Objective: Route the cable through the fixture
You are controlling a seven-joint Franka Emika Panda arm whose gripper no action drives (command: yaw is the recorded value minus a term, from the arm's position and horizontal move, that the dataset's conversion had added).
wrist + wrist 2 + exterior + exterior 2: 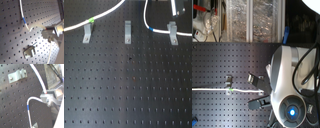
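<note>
Hand [48, 99] pinches cable [37, 75]; fingertips blurred, partly cropped.

Three grey metal clips stand in a row on the perforated worktop [129, 85]: first clip [87, 34], second clip [128, 31], third clip [172, 33]. One white cable [109, 14] is present, carrying one green band [91, 21] and one blue band [150, 30].

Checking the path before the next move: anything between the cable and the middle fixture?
Nothing visible. In the first exterior view, only bare perforated board lies between the cable and the middle fixture. The gripper holds the cable.
</note>
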